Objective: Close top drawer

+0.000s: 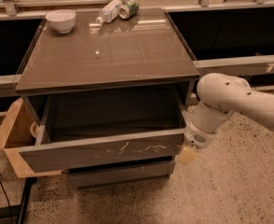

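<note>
The top drawer (102, 152) is a wide grey-brown handleless drawer with pale scratch marks on its front panel. It stands pulled well out of the cabinet, and its inside looks empty. My gripper (187, 155) hangs from the white arm (221, 104) at the drawer's right front corner, with its pale tip against or very close to the end of the front panel.
A plain grey lower drawer front (120, 174) sits under the open one. On the cabinet top (104, 50) stand a white bowl (61, 20), a lying plastic bottle (108, 10) and a green can (129, 8). A cardboard box (16, 139) is at the left. Speckled floor lies to the right.
</note>
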`<control>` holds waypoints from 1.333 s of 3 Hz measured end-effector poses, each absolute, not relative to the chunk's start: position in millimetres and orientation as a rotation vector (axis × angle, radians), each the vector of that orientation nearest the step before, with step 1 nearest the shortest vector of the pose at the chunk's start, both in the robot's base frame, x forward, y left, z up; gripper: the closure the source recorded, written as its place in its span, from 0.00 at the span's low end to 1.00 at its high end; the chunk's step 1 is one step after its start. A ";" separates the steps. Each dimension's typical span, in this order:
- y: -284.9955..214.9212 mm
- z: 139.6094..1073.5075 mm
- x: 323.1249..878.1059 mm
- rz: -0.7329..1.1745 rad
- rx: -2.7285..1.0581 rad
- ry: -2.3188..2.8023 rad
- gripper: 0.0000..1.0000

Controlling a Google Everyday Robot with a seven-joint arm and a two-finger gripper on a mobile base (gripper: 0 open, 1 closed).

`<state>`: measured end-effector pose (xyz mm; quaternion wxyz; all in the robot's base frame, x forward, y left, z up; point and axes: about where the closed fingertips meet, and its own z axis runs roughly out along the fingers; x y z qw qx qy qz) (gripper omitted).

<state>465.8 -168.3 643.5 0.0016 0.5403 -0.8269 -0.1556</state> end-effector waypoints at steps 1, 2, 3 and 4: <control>-168.1 635.9 476.3 -0.509 1.688 -2.591 1.00; -165.3 634.6 491.4 -0.502 1.681 -2.593 1.00; -155.3 643.2 517.2 -0.474 1.689 -2.602 1.00; -135.3 668.4 553.3 -0.419 1.740 -2.630 1.00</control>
